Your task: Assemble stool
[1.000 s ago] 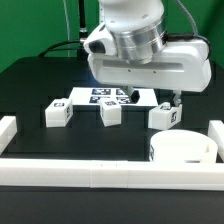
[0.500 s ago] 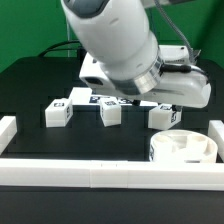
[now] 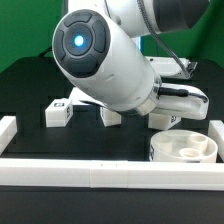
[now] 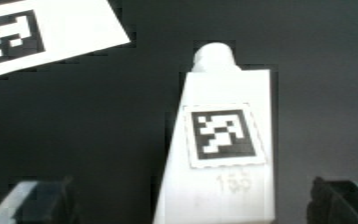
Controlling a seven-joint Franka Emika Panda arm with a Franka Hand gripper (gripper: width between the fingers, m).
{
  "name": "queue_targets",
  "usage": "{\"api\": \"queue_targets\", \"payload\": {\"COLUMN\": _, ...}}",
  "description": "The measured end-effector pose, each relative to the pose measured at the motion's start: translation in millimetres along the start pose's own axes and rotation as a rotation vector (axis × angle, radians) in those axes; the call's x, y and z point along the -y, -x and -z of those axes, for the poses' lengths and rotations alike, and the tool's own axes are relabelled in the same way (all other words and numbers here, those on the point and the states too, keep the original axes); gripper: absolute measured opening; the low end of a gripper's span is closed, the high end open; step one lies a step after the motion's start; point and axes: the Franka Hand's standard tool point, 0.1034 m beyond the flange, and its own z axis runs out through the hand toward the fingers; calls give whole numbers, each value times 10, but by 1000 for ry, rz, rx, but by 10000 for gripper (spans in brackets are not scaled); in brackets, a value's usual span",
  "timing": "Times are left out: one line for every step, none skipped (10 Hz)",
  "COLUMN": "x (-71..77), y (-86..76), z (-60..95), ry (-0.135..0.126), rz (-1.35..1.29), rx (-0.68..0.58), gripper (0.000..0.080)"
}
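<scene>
One leg point(image 4: 220, 130) — centred beneath end effector point(image 4: 190, 200)

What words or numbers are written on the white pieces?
No words can be read.
Leg: square tag pattern, no letters; faint marks under it, too blurred to read.
Marker board: tag pattern only.
Leg at the exterior view's left: tag too small to read.

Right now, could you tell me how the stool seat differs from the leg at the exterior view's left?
The stool seat is a thick round ring; the leg is a small block. The seat is bigger than the leg. The seat lies by the front rail; the leg lies farther back. Both are white, resting on the black table.
</scene>
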Motion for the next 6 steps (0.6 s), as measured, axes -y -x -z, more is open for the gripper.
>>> {"api": "queue_targets", "payload": {"x": 13, "y": -2, "z": -26, "ry": 4, "rz": 1, "rx": 3, "gripper": 649}}
{"api": "queue_targets", "payload": {"x": 10, "y": -12, "z": -44, "ry": 6, "rz": 2, "rx": 5, "gripper": 649}}
{"api": "queue_targets", "payload": {"x": 17, "y": -16, "z": -59, "ry": 8, "rz": 4, "rx": 5, "gripper": 649}}
{"api": "queue_targets", "payload": {"x": 24, "y": -19, "z": -71, "ry": 10, "rz": 8, "rx": 6, "gripper": 649}}
{"api": "queue_targets", "payload": {"x": 27, "y": -38, "z": -71, "ry": 9, "rz": 18, "rx": -3, "gripper": 649}}
{"api": "queue_targets", "payload": {"x": 41, "y": -52, "z": -70, "ry": 12, "rz": 44, "rx": -11, "gripper": 649}}
